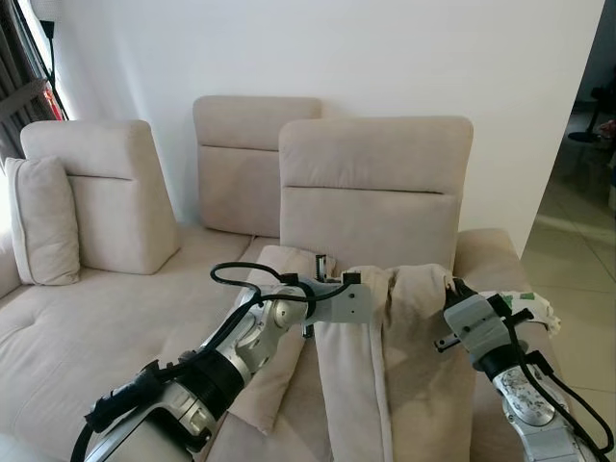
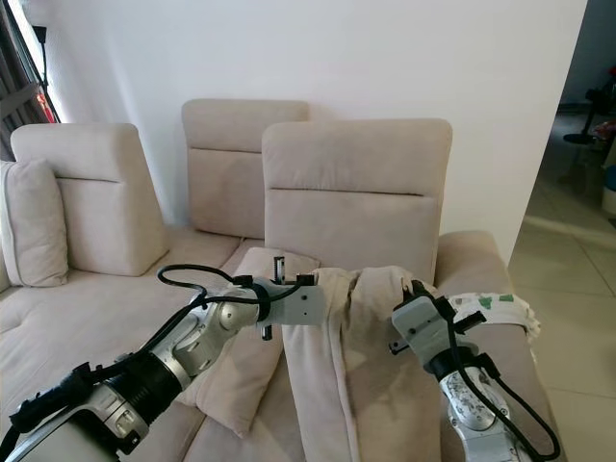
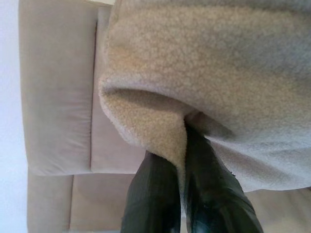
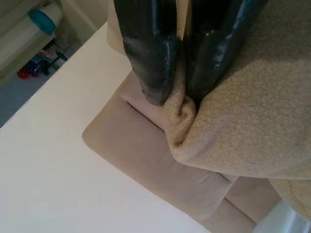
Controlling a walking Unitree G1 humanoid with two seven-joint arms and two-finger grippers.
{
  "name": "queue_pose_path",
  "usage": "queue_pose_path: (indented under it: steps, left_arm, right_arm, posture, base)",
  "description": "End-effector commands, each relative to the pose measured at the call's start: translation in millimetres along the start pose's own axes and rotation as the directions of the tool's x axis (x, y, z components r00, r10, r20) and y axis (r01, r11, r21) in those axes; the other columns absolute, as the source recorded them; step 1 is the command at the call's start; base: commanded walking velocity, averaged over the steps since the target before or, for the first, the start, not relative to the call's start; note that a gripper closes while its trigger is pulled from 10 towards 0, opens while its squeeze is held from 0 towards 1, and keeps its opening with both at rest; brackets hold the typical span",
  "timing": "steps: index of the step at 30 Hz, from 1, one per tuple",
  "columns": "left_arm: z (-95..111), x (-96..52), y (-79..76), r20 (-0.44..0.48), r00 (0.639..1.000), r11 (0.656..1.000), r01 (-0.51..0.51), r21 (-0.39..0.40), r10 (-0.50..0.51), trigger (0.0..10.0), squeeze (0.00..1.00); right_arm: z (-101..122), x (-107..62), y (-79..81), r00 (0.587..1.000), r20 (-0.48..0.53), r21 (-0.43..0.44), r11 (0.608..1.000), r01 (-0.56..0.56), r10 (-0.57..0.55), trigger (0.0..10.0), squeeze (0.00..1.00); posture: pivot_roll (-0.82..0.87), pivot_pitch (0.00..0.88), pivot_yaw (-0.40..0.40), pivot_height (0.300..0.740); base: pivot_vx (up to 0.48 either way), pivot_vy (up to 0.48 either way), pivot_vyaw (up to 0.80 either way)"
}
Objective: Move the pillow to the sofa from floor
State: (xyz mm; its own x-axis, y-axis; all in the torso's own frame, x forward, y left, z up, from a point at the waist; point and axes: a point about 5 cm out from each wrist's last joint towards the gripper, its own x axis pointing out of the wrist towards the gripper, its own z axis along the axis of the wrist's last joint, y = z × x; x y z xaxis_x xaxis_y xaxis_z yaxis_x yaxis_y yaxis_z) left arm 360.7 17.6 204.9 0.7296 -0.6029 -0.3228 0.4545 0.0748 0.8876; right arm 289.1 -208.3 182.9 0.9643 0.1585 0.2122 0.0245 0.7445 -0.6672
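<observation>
I hold a beige fleecy pillow [image 1: 404, 337] up in front of me, over the seat of the beige sofa [image 1: 115, 327]. It hangs creased and folded between my two grippers. My left gripper [image 3: 184, 145] is shut on the pillow's left upper edge, with the fabric pinched between its black fingers [image 3: 214, 194]. On the right upper corner, my right gripper [image 4: 180, 97] is shut, with a bunched fold squeezed between its fingers [image 4: 148, 53]. In the eye views the fingertips of both grippers are buried in the pillow.
A second beige pillow [image 1: 274, 375] lies on the seat under my left arm. An upright cushion [image 1: 43, 221] leans at the sofa's far left. A white patterned cloth [image 1: 529, 308] drapes the right armrest. Tiled floor [image 1: 577, 241] lies to the right.
</observation>
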Motion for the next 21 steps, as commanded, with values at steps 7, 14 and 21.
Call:
queue_pose_path:
  steps: [7, 14, 21]
  left_arm:
    - [21.2, 2.5, 21.1, 0.087, 0.991, 0.993, -0.107, 0.051, 0.102, 10.0, 0.0]
    - [31.6, 6.7, 17.3, 0.124, 0.988, 0.993, -0.103, 0.064, 0.095, 10.0, 0.0]
    - [32.7, 6.8, 18.9, 0.14, 0.986, 0.993, -0.103, 0.051, 0.095, 10.0, 1.0]
  right_arm:
    - [-10.3, 5.2, 3.0, 0.996, -0.084, 0.003, 0.999, 0.035, -0.035, 10.0, 0.0]
    - [-15.9, 4.8, 3.3, 0.99, -0.134, 0.003, 0.999, 0.05, -0.049, 10.0, 0.0]
    - [-14.4, 4.5, 4.1, 0.99, -0.133, 0.027, 0.998, 0.056, -0.052, 10.0, 0.61]
  posture:
    - [-0.06, 0.0, 0.12, 0.74]
    - [-0.06, 0.0, 0.125, 0.74]
    - [-0.06, 0.0, 0.126, 0.74]
  base:
    - [0.0, 0.0, 0.0]
    - [0.0, 0.0, 0.0]
    - [0.0, 0.0, 0.0]
